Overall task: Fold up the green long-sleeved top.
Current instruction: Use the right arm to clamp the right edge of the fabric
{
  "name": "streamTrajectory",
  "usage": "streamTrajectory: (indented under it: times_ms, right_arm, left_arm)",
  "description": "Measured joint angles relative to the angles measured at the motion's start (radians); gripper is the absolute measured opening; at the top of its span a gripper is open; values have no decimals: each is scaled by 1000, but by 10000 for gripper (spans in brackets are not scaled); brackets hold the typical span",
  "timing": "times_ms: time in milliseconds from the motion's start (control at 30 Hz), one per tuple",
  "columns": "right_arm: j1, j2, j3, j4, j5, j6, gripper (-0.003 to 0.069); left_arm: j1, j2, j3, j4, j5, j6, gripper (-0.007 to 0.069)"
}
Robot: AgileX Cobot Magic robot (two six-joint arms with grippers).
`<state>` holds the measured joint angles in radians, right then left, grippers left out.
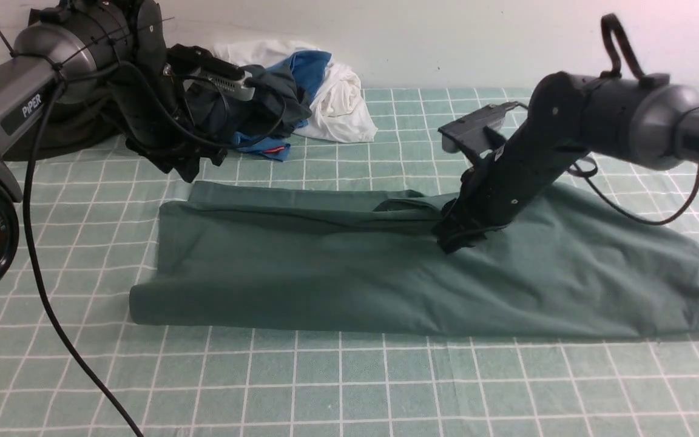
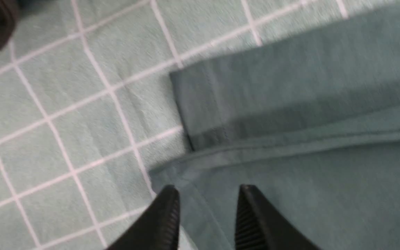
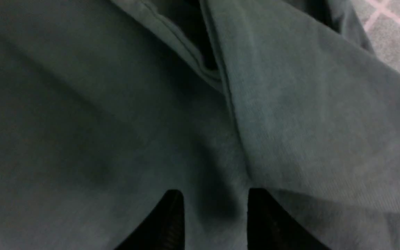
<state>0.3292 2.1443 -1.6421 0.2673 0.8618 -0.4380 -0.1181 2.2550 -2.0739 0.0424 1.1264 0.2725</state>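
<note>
The green long-sleeved top [image 1: 349,273] lies folded lengthwise in a long band across the checked table. In the front view my left gripper [image 1: 190,173] hovers just above the top's far left corner. In the left wrist view that gripper [image 2: 208,191] stands open, with nothing between its fingers, over the top's edge [image 2: 290,194] and beside a folded sleeve cuff [image 2: 207,104]. My right gripper [image 1: 455,243] is down on the middle of the top's far edge. The right wrist view shows this gripper [image 3: 216,194] open and empty, close over the cloth next to a fold [image 3: 227,97].
A pile of white, blue and dark garments [image 1: 307,91] lies at the back of the table behind the left arm. Another dark garment [image 1: 64,142] sits at the far left. The checked green table cover [image 1: 349,388] stretches in front of the top.
</note>
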Motion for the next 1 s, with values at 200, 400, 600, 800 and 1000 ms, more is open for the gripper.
streamTrajectory:
  times_ms: [200,400,600,800,1000]
  right_arm:
    - [-12,42,0,-57,-243,73,201]
    - [-98,65,-19,-161,-478,293,181]
    - [-173,38,-133,-190,-302,378,177]
    - [-181,-98,-231,-267,4,321,174]
    - [-181,-219,-194,-329,297,308,174]
  left_arm:
    - [0,0,0,-42,10,40,36]
    - [0,0,0,-72,44,53,-3]
    - [-4,0,-1,-113,96,74,-3]
    - [-58,-48,59,-128,102,75,-3]
    - [-142,-179,345,-142,101,77,-3]
